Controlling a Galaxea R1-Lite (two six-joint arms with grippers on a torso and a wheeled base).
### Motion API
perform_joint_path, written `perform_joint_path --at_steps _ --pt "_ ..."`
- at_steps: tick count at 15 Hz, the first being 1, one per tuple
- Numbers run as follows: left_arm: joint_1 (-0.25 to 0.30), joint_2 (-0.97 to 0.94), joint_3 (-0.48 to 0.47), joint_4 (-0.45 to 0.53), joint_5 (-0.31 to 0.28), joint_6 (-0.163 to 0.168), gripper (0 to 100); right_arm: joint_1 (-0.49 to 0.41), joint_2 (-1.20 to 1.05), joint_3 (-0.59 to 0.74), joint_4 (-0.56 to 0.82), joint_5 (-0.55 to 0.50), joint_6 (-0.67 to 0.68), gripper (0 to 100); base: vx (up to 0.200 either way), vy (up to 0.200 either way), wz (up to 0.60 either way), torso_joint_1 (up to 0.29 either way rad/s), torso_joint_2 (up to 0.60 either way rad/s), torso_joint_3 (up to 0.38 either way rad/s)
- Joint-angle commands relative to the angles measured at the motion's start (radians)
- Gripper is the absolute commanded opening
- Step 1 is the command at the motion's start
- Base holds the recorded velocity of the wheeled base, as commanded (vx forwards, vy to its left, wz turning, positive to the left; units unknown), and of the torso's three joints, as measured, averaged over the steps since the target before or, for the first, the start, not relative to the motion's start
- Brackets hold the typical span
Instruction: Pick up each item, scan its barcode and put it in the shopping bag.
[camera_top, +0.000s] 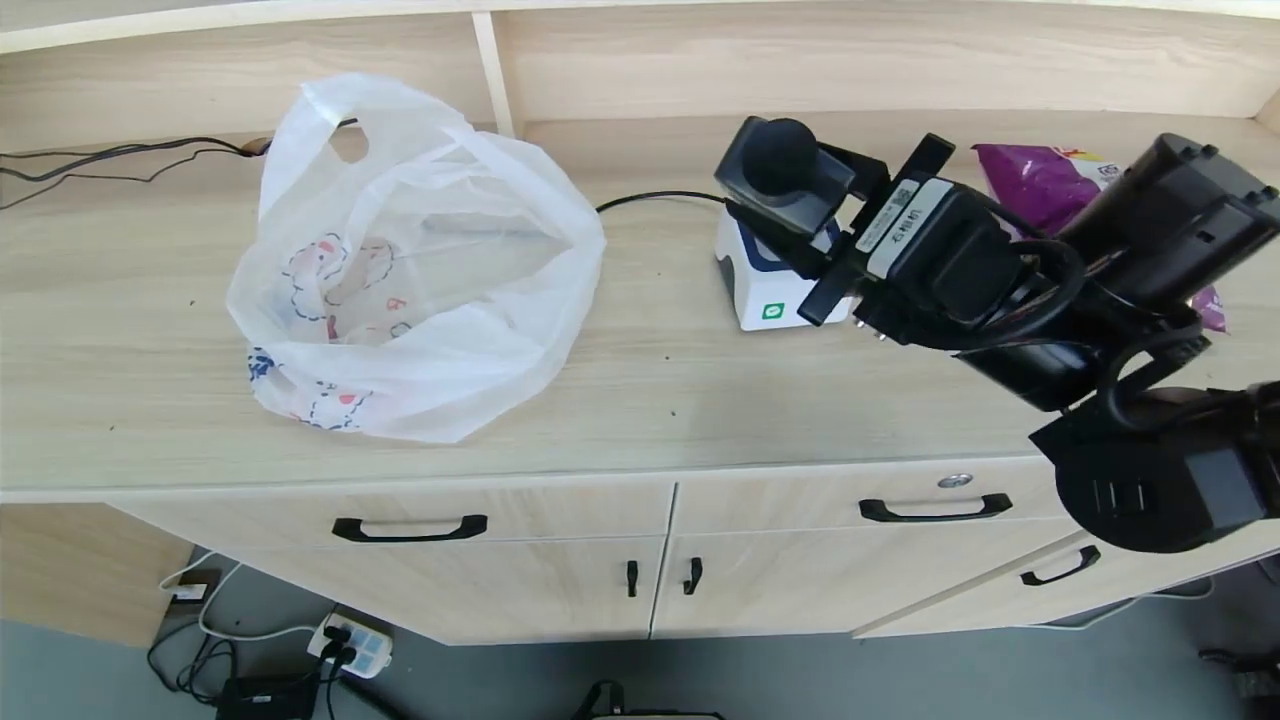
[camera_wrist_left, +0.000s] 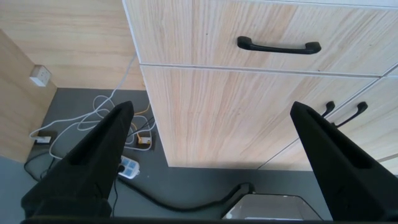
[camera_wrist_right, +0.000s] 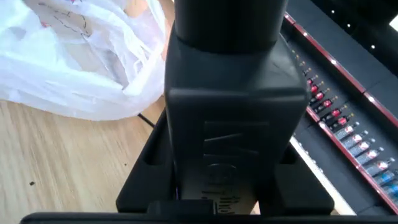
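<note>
The right gripper (camera_top: 800, 200) clamped a dark bottle (camera_top: 782, 160) right of centre, above the white scanner (camera_top: 770, 300) — long axis upright, cap end up toward the head camera. The shopping bag (camera_top: 400, 270) sat centre-left. The left gripper (camera_wrist_left: 211, 162) gaped wide.

A shop checkout setting: a pale wood table (camera_top: 700, 400) with drawers (camera_top: 410, 515) carries a barcode scanner (camera_top: 765, 295), a plastic shopping bag (camera_top: 420, 260) and a snack packet (camera_top: 1030, 180).
</note>
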Motion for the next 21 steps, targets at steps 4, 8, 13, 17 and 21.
perform_joint_path --at_steps 4,8,13,17,21 --pt "-0.001 0.002 0.0 -0.003 0.0 0.002 100 -0.069 0.073 -0.099 0.006 0.142 -0.062 0 0.0 0.0 0.0 0.0 0.0 0.0" --pt "-0.001 0.002 0.0 -0.004 0.0 0.002 100 -0.184 0.11 -0.183 0.077 0.225 -0.078 0 0.0 0.0 0.0 0.0 0.0 0.0" --pt "0.001 0.002 0.0 -0.004 0.0 0.001 100 -0.227 0.125 -0.193 0.083 0.237 -0.065 0 0.0 0.0 0.0 0.0 0.0 0.0" --pt "-0.001 0.002 0.0 -0.004 0.0 0.001 100 -0.216 0.13 -0.188 0.085 0.192 -0.048 0 0.0 0.0 0.0 0.0 0.0 0.0" --pt "-0.001 0.002 0.0 -0.003 0.0 -0.001 100 -0.072 0.098 -0.11 -0.004 0.171 0.148 0 0.0 0.0 0.0 0.0 0.0 0.0"
